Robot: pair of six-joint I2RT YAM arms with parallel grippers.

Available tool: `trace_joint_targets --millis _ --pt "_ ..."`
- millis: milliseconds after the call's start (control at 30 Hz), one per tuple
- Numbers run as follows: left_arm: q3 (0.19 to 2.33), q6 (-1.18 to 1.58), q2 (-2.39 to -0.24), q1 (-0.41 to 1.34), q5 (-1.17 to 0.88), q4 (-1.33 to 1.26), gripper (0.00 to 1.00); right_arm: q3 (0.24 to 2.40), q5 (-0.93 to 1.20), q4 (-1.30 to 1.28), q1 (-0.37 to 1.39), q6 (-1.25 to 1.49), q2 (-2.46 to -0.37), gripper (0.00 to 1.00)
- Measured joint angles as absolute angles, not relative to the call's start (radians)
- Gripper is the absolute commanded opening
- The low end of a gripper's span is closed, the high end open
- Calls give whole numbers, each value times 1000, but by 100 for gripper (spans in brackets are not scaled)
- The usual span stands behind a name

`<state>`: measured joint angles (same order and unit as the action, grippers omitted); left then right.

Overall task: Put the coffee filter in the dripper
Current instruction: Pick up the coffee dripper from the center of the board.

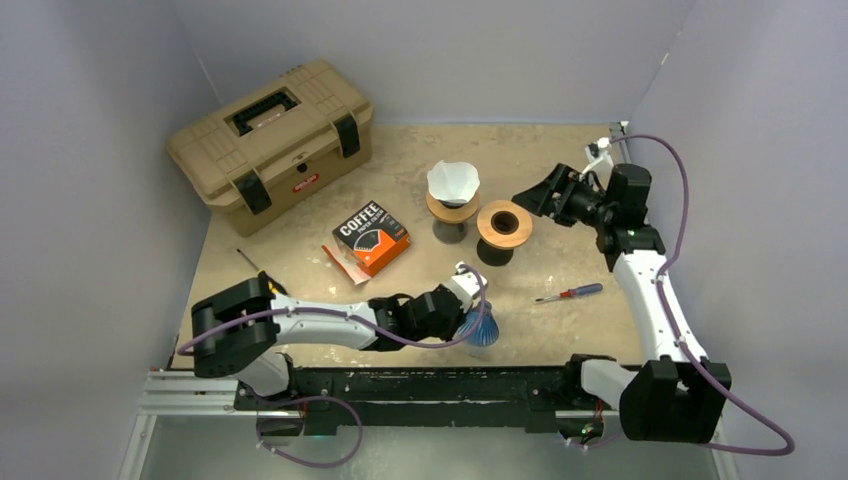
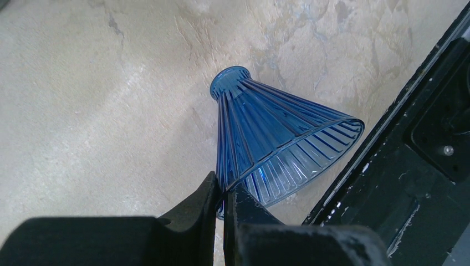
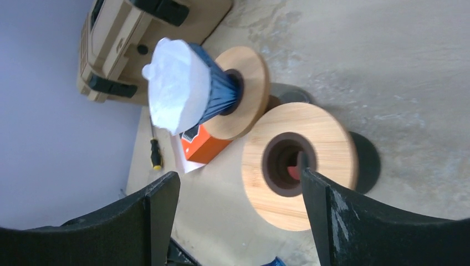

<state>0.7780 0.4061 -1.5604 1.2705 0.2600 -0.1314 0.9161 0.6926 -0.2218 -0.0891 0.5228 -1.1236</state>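
Observation:
A blue ribbed glass dripper lies on its side near the table's front edge, also seen from above. My left gripper is shut on its wide rim, one finger inside and one outside. A white coffee filter sits in a second blue dripper on a wooden stand at mid-table. Beside it stands an empty wooden stand with a dark hole. My right gripper hovers open just right of that empty stand, holding nothing.
A tan toolbox stands at the back left. An orange coffee filter box lies left of the stands. A red-and-blue screwdriver lies at the right, a thin black one at the left. The black base rail runs just in front of the held dripper.

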Motion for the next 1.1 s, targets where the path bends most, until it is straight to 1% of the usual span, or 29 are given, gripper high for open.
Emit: trace_joint_targets --millis 200,400,633,800,967,1100 --pt "778 418 -1484 1270 298 -105 0 979 599 -248 67 520 -1116 81" --pt "792 466 -1388 1237 335 -33 0 1009 491 -290 129 508 -1050 79" --pt "793 547 -1234 1106 343 80 0 1079 389 -324 204 479 -1018 79" --pt "795 610 -1148 1022 371 166 0 1083 338 -340 281 468 -1023 79" --pt "810 646 -1124 953 361 240 0 1088 274 -345 378 460 -1043 78" --pt "826 670 -1124 876 329 276 0 1109 218 -345 465 451 -1076 75"
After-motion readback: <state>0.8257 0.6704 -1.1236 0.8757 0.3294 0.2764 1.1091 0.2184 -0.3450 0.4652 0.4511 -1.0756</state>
